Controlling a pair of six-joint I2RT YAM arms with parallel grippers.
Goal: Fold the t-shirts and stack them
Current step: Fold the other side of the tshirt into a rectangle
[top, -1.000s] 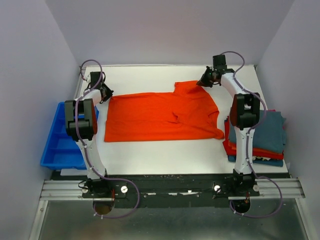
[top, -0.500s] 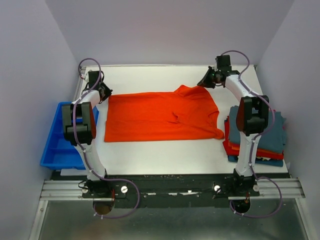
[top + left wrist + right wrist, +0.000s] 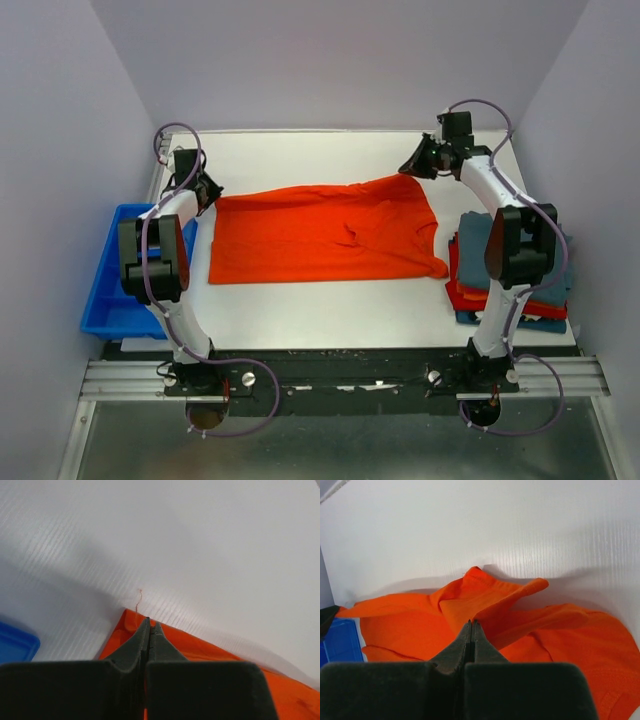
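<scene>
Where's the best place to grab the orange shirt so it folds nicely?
Probably by its two far corners, coming down from above: the orange shirt lies flat and wide, so those corners stick out free. The left hand and right hand pinch there.

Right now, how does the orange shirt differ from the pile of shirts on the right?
The orange shirt lies spread out mid-table; the pile sits folded and stacked at the right edge. The left pincer and right pincer are shut on the orange shirt's far corners; no pincer touches the pile. Both are soft cloth on the white table.
</scene>
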